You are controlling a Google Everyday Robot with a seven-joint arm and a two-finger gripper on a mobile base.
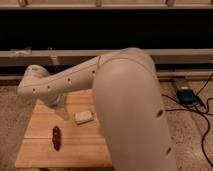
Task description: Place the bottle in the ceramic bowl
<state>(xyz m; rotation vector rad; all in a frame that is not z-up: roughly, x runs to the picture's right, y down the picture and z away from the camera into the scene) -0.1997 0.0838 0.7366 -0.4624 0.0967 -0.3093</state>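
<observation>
My gripper [63, 111] hangs from the wrist at the left end of my white arm [125, 100], just above the far left part of the wooden board [40, 150]. It stands open and I see nothing in it. The arm's big upper segment fills the middle and right of the camera view and covers the right part of the board. The bottle and the ceramic bowl are hidden behind it.
A pale rectangular block [84, 117] lies on the board just right of the gripper. A dark red-brown oblong thing [56, 138] lies nearer the front left. On the speckled floor at the right sits a blue device [187, 95] with black cables. A dark wall and rail run along the back.
</observation>
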